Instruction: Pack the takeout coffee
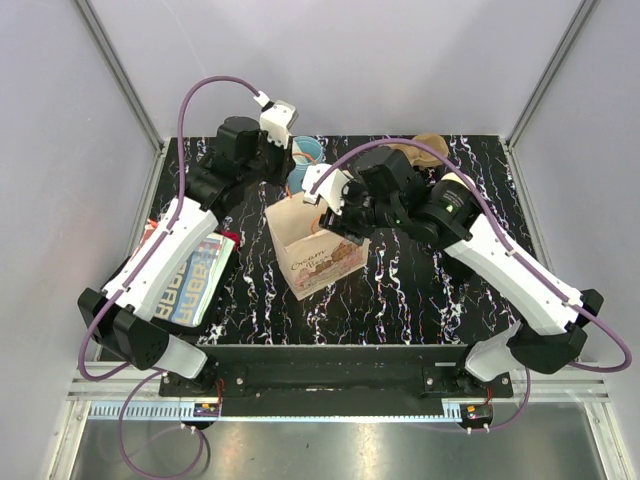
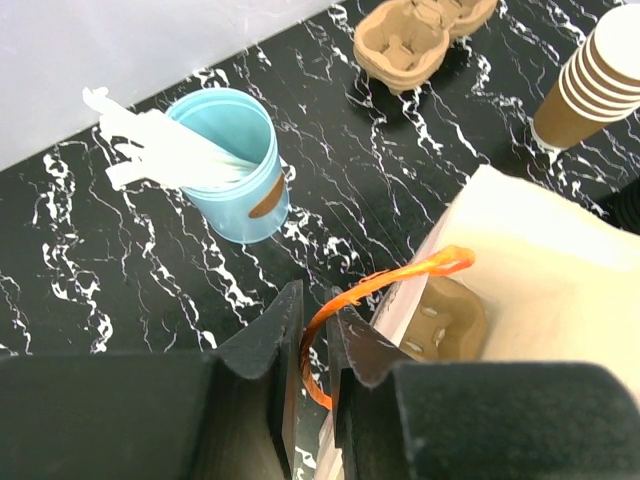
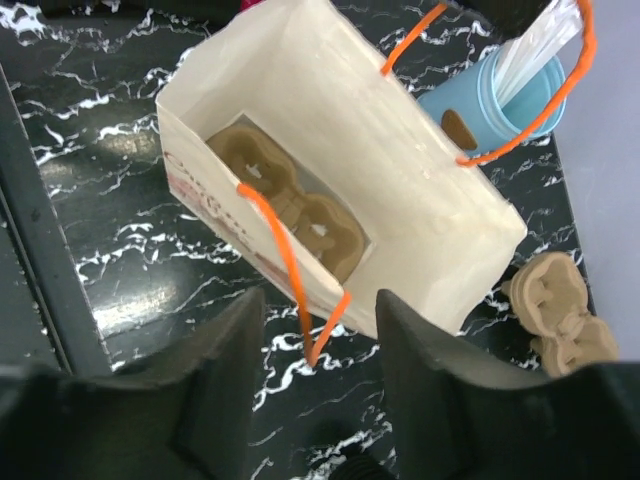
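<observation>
The left hand (image 2: 317,345) is closed tight on the far orange handle (image 2: 400,278) of the paper bag (image 3: 400,170). The right hand (image 3: 320,315) hangs wide open over the near orange handle (image 3: 283,250). The bag stands in the middle of the tabletop (image 1: 420,290) with a brown cup tray (image 3: 290,205) inside. The coffee cups show in the left wrist view.

Left arm (image 1: 170,250) and right arm (image 1: 500,255) stretched forward, inward, left pincer (image 2: 315,335) narrowed to a slit, right pincer (image 3: 318,350) spread wide
</observation>
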You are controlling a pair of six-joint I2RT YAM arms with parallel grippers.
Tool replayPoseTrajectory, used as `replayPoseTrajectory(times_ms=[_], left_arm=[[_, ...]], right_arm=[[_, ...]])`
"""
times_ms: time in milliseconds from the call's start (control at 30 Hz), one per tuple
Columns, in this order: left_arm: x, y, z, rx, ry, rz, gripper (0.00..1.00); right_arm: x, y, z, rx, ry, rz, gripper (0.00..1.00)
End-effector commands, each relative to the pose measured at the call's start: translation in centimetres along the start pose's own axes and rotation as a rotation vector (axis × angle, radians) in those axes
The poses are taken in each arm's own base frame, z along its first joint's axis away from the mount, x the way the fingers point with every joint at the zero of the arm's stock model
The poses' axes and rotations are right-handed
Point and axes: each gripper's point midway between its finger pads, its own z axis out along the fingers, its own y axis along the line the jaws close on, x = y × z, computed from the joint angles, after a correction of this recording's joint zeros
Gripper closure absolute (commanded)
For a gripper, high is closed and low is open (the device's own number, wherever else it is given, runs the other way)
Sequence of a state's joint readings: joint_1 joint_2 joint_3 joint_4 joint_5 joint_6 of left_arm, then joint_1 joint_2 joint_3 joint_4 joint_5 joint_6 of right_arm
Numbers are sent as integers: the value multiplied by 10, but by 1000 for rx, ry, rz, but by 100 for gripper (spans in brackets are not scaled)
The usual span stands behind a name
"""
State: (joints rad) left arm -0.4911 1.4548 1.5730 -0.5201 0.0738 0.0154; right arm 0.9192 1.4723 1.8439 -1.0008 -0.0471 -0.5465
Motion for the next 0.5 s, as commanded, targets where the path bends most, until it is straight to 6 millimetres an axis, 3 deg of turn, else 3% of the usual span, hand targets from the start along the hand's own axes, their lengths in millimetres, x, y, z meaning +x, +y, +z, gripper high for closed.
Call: replayPoseTrajectory(times_ms=[0,167,300,333,467], left_arm=[[-29,-7,-14,32,-78,16,84],[-35,-7,-14,33,-88,21,100],[-58,-9,-21,38,-127,26,100],[-71,-9,-26,35,-156,33,100],[-88,-8,-32,23,-188,40,100]], right_arm=[[-17,-9,5,35,-74,-4,55],[-29,-20,-6,85,-106,-7,93],[-43,-44,-24,194,-140,-11,100],[-51,-49,-31,216,-164,-12,100],[-68,-66,-49,286,-214,0,100]])
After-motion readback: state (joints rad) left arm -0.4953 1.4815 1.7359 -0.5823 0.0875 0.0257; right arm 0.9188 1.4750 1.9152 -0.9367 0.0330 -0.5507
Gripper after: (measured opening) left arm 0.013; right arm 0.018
